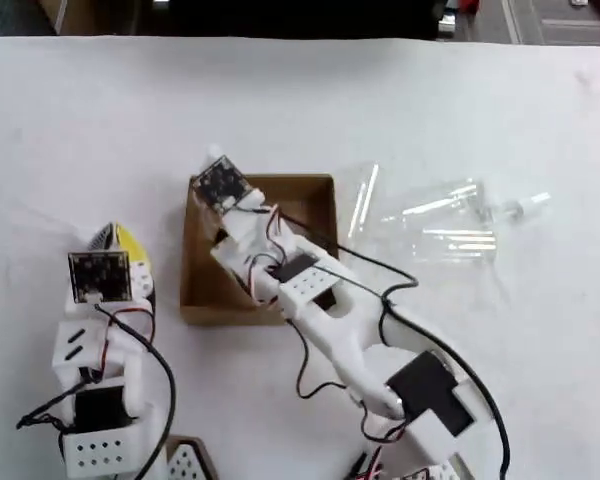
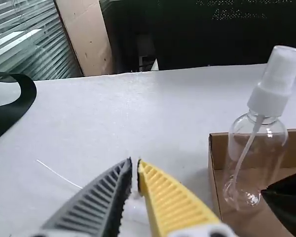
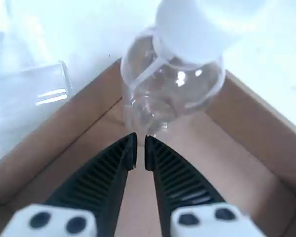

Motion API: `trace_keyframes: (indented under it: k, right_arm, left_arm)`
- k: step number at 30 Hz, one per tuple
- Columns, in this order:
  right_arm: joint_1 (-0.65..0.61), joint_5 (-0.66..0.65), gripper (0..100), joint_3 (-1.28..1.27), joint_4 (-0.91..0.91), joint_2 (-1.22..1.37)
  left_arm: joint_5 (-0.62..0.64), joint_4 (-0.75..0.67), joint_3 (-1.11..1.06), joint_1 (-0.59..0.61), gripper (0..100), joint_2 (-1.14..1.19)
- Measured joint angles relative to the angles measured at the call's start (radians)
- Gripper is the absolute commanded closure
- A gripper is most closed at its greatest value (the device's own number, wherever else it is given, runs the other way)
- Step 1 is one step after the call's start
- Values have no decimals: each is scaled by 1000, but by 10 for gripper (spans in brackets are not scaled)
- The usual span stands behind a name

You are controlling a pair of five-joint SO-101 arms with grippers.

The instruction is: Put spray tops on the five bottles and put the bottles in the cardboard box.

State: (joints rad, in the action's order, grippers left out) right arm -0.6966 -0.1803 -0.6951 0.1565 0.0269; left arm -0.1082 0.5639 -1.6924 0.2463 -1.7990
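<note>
A clear bottle with a white spray top stands upright in the far left corner of the cardboard box. My right gripper reaches into the box, its black fingers shut with nothing between them, the tips just short of that bottle. Right of the box lie clear bottles on the table, one bearing a spray top. My left gripper, grey and yellow, is shut and hangs over the table left of the box.
The right arm crosses the box's near right corner. A black strap lies at the table's edge, with a brown board standing behind it. The white table stretches beyond the box.
</note>
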Motion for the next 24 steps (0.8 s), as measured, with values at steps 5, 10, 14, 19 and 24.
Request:
trace_keyframes:
  k: [5, 10, 14, 19, 24]
  right_arm:
    - [0, -2, 982, 0, -54, 48]
    - [0, -2, 982, 0, -60, 48]
    - [2, -2, 982, 23, -60, 58]
    - [0, -2, 982, 40, -41, 58]
    - [-3, -2, 982, 41, 78, 52]
  left_arm:
    - [0, 0, 0, 0, 976, 0]
    - [0, 0, 0, 0, 976, 0]
    - [0, 0, 0, 0, 976, 0]
    - [0, 0, 0, 0, 976, 0]
    - [0, 0, 0, 0, 976, 0]
